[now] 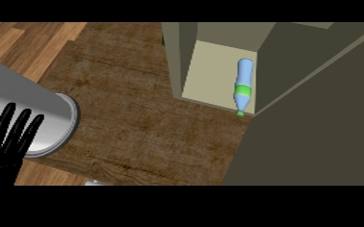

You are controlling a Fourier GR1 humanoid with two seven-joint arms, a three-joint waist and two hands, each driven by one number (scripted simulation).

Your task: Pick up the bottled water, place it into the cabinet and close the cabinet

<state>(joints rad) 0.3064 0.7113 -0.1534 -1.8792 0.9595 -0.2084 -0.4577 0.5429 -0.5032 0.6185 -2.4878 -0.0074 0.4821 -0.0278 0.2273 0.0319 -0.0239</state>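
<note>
Wooden counter (135, 101) fills the head view, with lighter planks (28, 43) far left of the cabinet (213, 62). Bottled water (244, 84) rests inside the open cabinet, its green cap at the cabinet's near edge. Well left of the cabinet, the left hand (16, 142) is released, fingers straight, grasping nothing.

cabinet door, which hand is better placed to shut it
Probably right: the open door stands at the view's right, while the left hand rests open at the far left edge. The right hand is unseen.
</note>
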